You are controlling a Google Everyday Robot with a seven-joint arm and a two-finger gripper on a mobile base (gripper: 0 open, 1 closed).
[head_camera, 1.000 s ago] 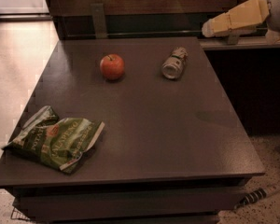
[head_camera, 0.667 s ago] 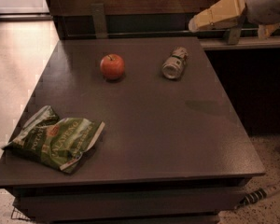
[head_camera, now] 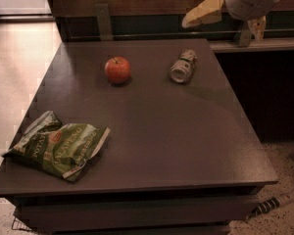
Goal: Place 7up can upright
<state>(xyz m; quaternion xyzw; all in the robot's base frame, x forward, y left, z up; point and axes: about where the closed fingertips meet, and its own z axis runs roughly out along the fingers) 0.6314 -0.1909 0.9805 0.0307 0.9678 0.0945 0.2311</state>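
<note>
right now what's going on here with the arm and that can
The robot's gripper hovers in the air at the far right, above and behind the 7up can, not touching it. The can lies on its side on the dark table, not yet upright. A red apple sits to its left, and a green chip bag lies at the near left corner.
</note>
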